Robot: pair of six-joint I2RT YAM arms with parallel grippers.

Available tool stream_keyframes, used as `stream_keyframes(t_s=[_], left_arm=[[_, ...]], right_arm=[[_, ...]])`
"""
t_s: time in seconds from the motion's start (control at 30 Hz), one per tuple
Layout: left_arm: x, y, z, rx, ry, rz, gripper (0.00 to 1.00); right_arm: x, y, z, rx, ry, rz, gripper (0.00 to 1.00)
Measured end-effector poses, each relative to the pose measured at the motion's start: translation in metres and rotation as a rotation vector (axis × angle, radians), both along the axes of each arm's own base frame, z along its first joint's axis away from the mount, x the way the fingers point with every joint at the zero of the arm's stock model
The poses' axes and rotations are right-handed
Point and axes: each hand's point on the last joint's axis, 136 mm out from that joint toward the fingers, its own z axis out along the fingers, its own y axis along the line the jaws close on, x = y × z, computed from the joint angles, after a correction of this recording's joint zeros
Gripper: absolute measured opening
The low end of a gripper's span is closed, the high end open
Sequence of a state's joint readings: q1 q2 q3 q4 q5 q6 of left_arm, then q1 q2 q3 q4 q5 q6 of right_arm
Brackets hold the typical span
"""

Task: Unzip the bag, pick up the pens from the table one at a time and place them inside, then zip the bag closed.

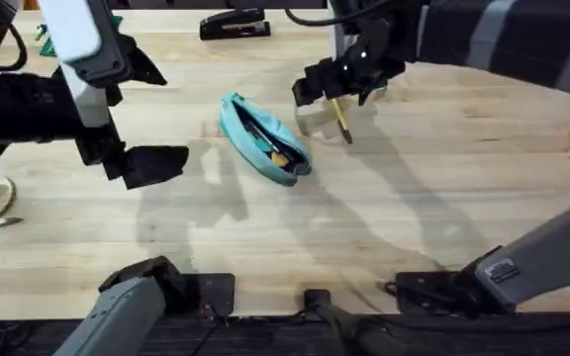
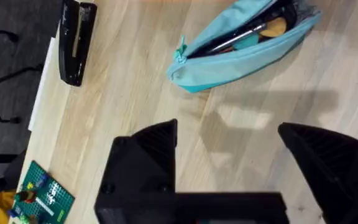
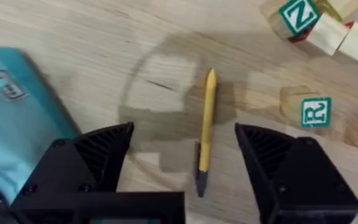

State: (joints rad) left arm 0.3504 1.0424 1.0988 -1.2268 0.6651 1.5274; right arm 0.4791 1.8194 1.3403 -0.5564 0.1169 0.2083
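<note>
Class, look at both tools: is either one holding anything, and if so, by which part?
Nothing is held. The right tool is open over the yellow pen lying on the table; the left tool is open and empty.

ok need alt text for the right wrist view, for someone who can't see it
The right gripper, fingers open, hovers over a yellow pen with a dark tip lying on the wooden table between them. The teal bag lies to one side of the pen, and wooden letter blocks lie on the other.
</note>
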Motion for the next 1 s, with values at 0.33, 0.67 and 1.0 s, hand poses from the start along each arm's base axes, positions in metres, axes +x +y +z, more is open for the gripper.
stream_keyframes(t_s=[0.33, 0.67, 1.0], left_arm=[[0.000, 0.000, 0.000, 0.000, 0.000, 0.000, 0.993], [0.000, 0.000, 0.000, 0.000, 0.000, 0.000, 0.993], [0.000, 0.000, 0.000, 0.000, 0.000, 0.000, 0.993]], right_arm=[[-0.002, -0.008, -0.042, -0.045, 0.092, -0.019, 0.998], [-0.004, -0.010, -0.048, -0.059, 0.114, -0.021, 0.572], [-0.003, -0.013, -0.046, -0.069, 0.110, -0.030, 0.039]])
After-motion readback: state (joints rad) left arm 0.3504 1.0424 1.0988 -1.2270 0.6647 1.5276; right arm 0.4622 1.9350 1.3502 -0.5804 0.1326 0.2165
